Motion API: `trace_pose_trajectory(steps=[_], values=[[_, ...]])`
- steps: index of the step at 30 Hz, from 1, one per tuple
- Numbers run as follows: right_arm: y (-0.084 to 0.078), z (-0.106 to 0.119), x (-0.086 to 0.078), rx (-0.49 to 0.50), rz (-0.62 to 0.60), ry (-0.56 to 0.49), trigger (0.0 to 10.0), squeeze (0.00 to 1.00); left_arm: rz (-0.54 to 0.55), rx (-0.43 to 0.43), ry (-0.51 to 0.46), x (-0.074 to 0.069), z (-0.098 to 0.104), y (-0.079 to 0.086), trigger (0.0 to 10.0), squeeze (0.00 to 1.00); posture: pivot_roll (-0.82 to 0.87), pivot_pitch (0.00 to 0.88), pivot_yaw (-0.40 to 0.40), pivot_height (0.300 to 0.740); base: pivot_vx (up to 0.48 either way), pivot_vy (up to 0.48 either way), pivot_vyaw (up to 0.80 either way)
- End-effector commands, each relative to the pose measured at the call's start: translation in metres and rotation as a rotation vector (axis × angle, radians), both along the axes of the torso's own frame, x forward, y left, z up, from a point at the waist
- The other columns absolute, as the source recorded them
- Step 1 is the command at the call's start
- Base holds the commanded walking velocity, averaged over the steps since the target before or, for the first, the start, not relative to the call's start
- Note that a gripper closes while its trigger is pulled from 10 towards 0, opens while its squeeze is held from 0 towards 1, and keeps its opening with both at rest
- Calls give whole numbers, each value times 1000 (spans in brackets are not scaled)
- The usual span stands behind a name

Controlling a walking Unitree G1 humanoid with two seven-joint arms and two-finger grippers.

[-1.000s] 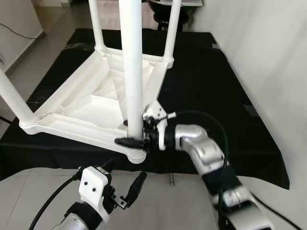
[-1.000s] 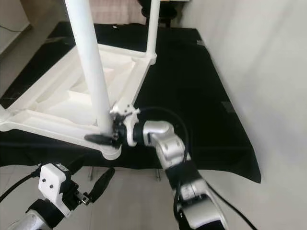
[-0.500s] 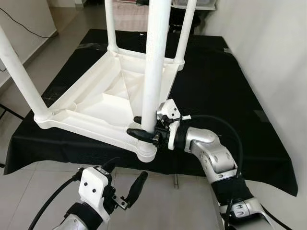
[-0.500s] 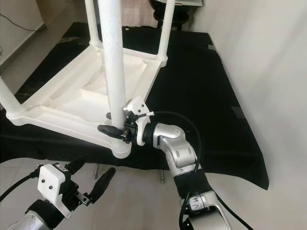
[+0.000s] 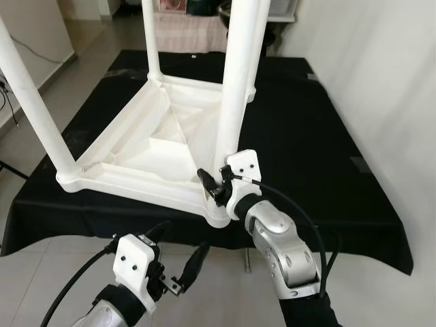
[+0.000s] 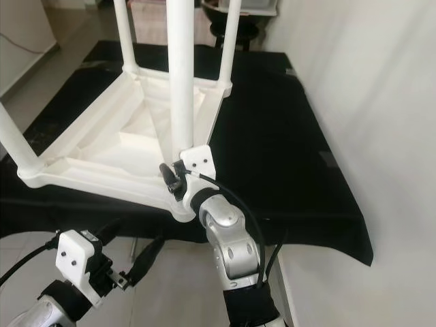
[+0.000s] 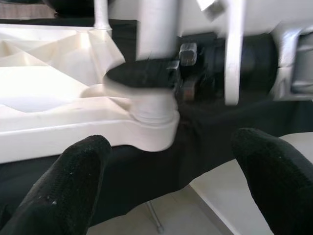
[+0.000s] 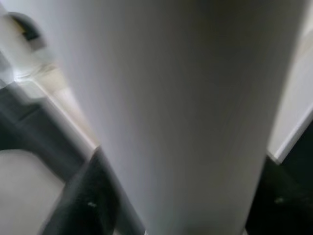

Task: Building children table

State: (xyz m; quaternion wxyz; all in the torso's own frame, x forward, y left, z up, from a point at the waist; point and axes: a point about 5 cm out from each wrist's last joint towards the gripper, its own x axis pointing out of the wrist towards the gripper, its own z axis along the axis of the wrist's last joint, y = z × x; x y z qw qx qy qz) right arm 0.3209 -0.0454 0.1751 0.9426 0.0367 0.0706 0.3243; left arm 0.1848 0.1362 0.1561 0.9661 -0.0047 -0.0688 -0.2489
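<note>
The white plastic children's table [image 5: 146,146] lies upside down on a black-draped desk [image 5: 320,136], legs up. The right gripper [image 5: 212,185] seemingly clamps its fingers on the near leg [image 5: 235,102] by the desk's front edge; the left gripper [image 5: 178,262] hovers below, fingers apart.

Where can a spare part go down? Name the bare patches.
Free: the black cloth between the upturned table and the wall, and its far strip beyond the table. Also the floor on the robot's left, beside the left gripper. Crowded: the near corner, where the right gripper clamps the near leg.
</note>
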Motion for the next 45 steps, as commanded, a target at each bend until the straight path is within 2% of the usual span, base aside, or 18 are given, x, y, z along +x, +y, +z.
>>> trace_pose_trajectory(steps=[1, 2, 3, 4, 7, 16, 17, 18, 19, 20, 21, 29, 32, 34, 36, 37, 39, 45], values=[[14, 13, -2, 61, 154, 10, 10000, 1000, 10, 23, 8, -1, -3, 2, 10000, 0, 16, 172, -101, 740, 0, 0, 0], [13, 18, -2, 69, 177, 1, 10000, 1000, 9, 23, 8, -1, -3, 1, 10000, 0, 16, 172, -101, 740, 0, 0, 0], [7, 23, 2, 53, 222, -32, 10000, 141, 7, 23, 9, -1, -3, 1, 10000, 0, 19, 173, -100, 740, 0, 0, 0], [2, 26, 4, 40, 283, -52, 10000, 0, 5, 23, 9, -1, -2, 1, 10000, 0, 21, 175, -101, 740, 0, 0, 0], [-8, 30, 7, -26, 437, -94, 10000, 0, 2, 23, 11, -2, -2, 0, 10000, 0, 22, 178, -99, 740, 0, 0, 0], [-16, 46, 23, -74, 591, -158, 10000, 0, 5, 25, 12, -4, -1, -1, 10000, 0, 38, 190, -109, 740, 0, 0, 0], [-14, 49, 24, -69, 604, -167, 6902, 0, 6, 26, 12, -5, -1, -1, 10000, 0, 41, 190, -110, 740, 0, 0, 0], [-14, 49, 24, -69, 604, -167, 6902, 0, 6, 26, 12, -5, -1, -1, 10000, 0, 41, 190, -110, 740, 0, 0, 0], [-13, 51, 26, -63, 621, -170, 2196, 0, 8, 27, 12, -5, -1, -1, 10000, 0, 41, 190, -110, 740, 0, 0, 0], [-13, 51, 26, -63, 621, -170, 2196, 0, 8, 27, 12, -5, -1, -1, 10000, 0, 41, 190, -110, 740, 0, 0, 0], [-14, 53, 26, -59, 642, -174, 0, 0, 9, 28, 12, -5, -1, -1, 10000, 0, 48, 192, -112, 740, 0, 0, 0], [-29, 50, 28, -69, 664, -157, 0, 0, 8, 26, 13, -6, 0, -2, 10000, 0, 38, 193, -109, 740, 0, 0, 0], [-44, 37, 31, -94, 485, -125, 0, 0, 6, 25, 14, -6, 0, -2, 10000, 0, 28, 194, -111, 740, 0, 0, 0], [-53, 18, 29, -172, 207, -101, 0, 0, 6, 26, 14, -5, -1, -1, 10000, 0, 24, 193, -116, 740, 0, 0, 0], [-53, 18, 29, -172, 207, -101, 0, 0, 6, 26, 14, -5, -1, -1, 10000, 0, 24, 193, -116, 740, 0, 0, 0], [-63, 4, 24, -240, -132, -90, 0, 0, 6, 28, 13, -4, -1, 0, 10000, 0, 15, 186, -115, 740, 0, 0, 0], [-55, -12, -2, -261, -355, -65, 0, 0, 6, 32, 12, -2, -2, 1, 10000, 0, 15, 175, -96, 740, 0, 0, 0], [-27, -8, -4, -216, -270, -105, 0, 0, 6, 38, 14, 1, -5, 1, 10000, 0, 21, 147, -90, 740, 0, 0, 0]])
